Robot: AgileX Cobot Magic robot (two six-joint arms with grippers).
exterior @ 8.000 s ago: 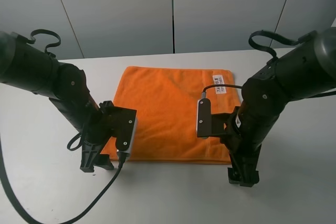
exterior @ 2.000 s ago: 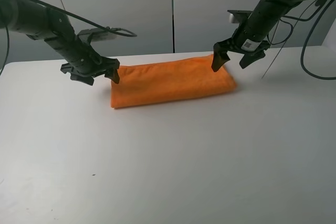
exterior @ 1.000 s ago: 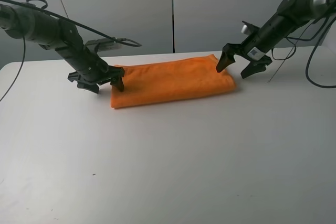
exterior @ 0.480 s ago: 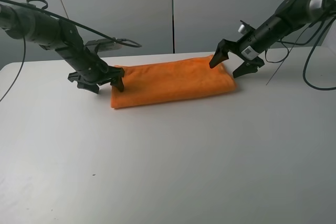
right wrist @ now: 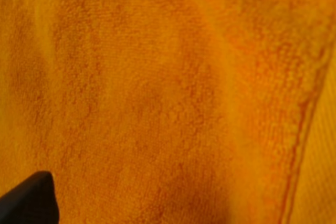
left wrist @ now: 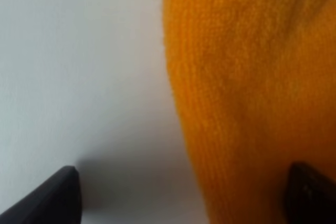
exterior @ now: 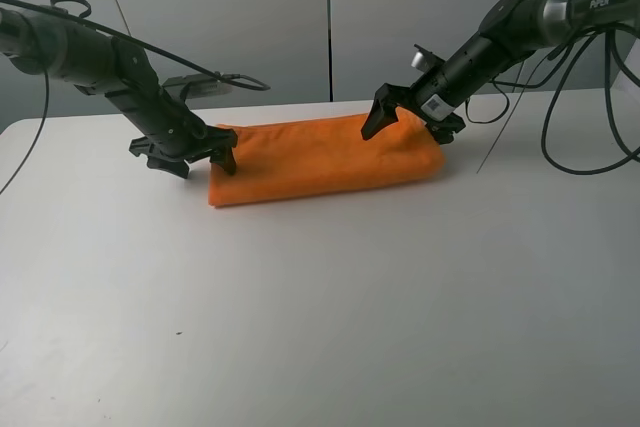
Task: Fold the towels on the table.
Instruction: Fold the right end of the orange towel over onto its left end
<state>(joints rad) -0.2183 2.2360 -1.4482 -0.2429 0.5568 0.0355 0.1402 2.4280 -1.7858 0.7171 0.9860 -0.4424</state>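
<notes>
One fold is done. 8 s back the towel (exterior: 325, 159) lay open and square. Now it is a long doubled band of soft orange terry with rounded edges, lying toward 12 o'clock on the smooth white table (exterior: 320, 327). Since half a second ago the right gripper (exterior: 408, 125) has slid inward over the band's 3 o'clock end, its leading tip now farther toward 9 o'clock along the far edge. Its jaws are spread wide and straddle that end, with nothing pinched. Left gripper (exterior: 194, 159) is unchanged at the 9 o'clock end, jaws apart, one tip at the cloth corner, the other over bare table.

Left wrist: the towel (left wrist: 252, 103) edge runs between the spread fingers, nubbly pile against glossy table (left wrist: 79, 77). One dark fingertip (left wrist: 58, 198) sits over table, a second fingertip (left wrist: 310, 192) over cloth. Nothing is grasped.

Right wrist: terry fills the view. The towel (right wrist: 157, 103) shows shallow ripples in the pile and a stitched hem (right wrist: 300, 129) down one side. Only one dark fingertip (right wrist: 26, 200) shows, over cloth; contact cannot be told.
</notes>
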